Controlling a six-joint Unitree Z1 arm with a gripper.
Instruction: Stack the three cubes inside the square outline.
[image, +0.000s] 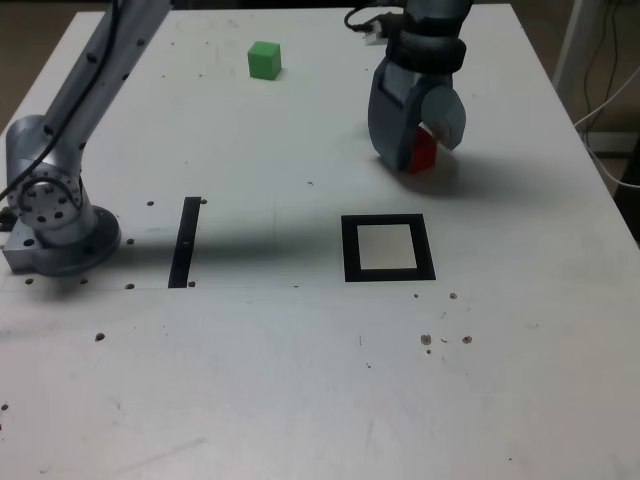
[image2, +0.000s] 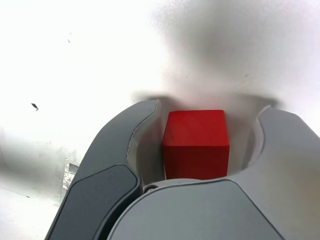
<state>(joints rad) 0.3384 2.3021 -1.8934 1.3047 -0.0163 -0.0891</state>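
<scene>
A red cube (image: 424, 153) rests on the white table at the back right of the exterior view. My gripper (image: 420, 156) is lowered over it with one jaw on each side. In the wrist view the red cube (image2: 196, 142) sits between the grey jaws of the gripper (image2: 210, 107), close to one jaw, with a small gap showing at the other. A green cube (image: 264, 60) stands alone at the back, toward the exterior view's left. The square outline (image: 350, 250), black with a white centre, lies flat in front of the gripper with nothing on it.
A narrow black strip (image: 185, 242) lies on the table to the exterior view's left of the outline. The arm's base (image: 55, 215) stands at the left edge, its link reaching across the back. Cables (image: 605, 90) hang beyond the right edge.
</scene>
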